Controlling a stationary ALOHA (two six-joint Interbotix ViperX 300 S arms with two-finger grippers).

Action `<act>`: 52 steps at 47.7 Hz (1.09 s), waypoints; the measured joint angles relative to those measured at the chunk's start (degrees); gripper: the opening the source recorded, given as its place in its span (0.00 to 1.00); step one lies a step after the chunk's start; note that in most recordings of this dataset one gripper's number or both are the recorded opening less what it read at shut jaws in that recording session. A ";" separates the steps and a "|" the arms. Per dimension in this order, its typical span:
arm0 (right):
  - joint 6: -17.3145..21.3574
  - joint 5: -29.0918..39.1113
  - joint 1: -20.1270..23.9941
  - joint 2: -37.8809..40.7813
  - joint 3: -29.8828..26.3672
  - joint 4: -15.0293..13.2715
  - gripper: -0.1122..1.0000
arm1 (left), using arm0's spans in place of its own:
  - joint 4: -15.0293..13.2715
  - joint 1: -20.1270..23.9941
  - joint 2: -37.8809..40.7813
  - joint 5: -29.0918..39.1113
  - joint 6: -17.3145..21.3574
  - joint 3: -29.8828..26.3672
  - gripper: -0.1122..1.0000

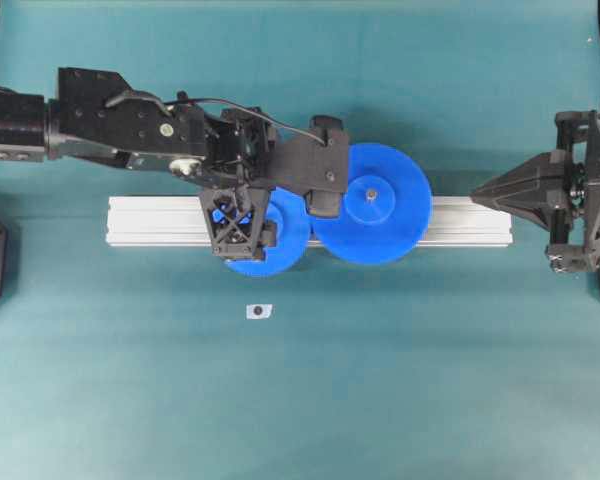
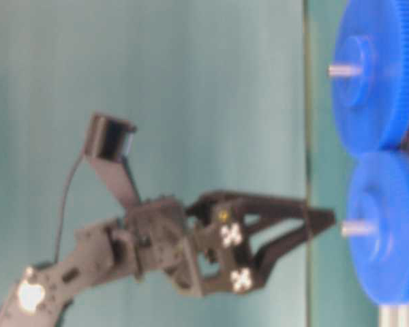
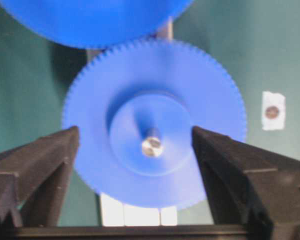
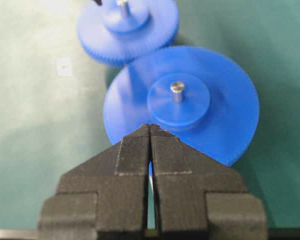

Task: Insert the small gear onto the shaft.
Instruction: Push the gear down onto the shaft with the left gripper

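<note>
No writing could be read anywhere in these views. The nearest thing to a sign was a small white sticker [image 1: 259, 311] on the green table [image 1: 430, 380], which carried a dark round dot and no letters (in the left wrist view the dot looked brownish, still wordless). The left gripper [image 2: 327, 221] bore two white cross-shaped marks [image 2: 231, 236] on its black body, patterns rather than characters.

Small gear [image 3: 155, 125] on shaft [image 3: 152, 146], seemingly meshing larger gear [image 1: 372, 203].
</note>
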 measured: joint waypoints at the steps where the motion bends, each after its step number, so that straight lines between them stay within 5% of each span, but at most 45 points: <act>1: 0.00 0.00 0.09 0.00 0.00 0.00 0.10 | 0.00 0.00 -0.09 0.00 0.00 0.00 0.85; 52: 0.09 0.09 -0.18 0.00 0.00 0.09 0.10 | 0.00 0.09 -1.93 -0.09 0.00 0.35 0.85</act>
